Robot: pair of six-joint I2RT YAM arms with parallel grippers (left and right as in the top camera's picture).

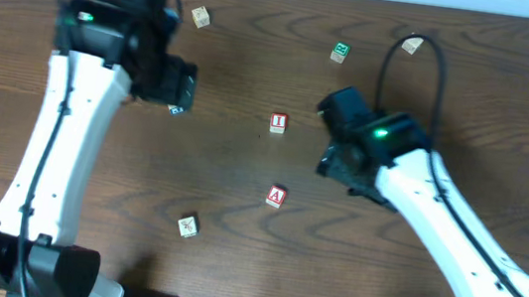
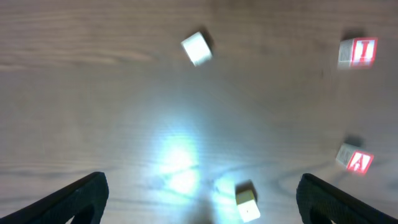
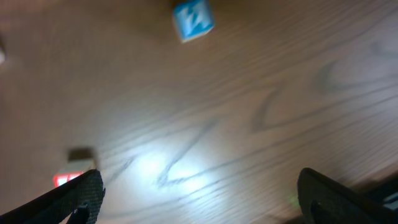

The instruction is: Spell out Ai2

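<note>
Wooden table point(image 1: 255, 57), red I block point(image 1: 278, 122) beyond red A block point(image 1: 276, 196), left fingers point(image 2: 81, 196) and right fingers point(image 3: 336, 193) spread apart.

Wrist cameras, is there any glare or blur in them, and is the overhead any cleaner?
Left wrist: a bright white glare patch on the table below frame centre; the I block and A block look smeared. Right wrist: a weaker glare patch low left of centre, and the blue block is blurred. Overhead: even light, no hotspot, both red letters readable.
</note>
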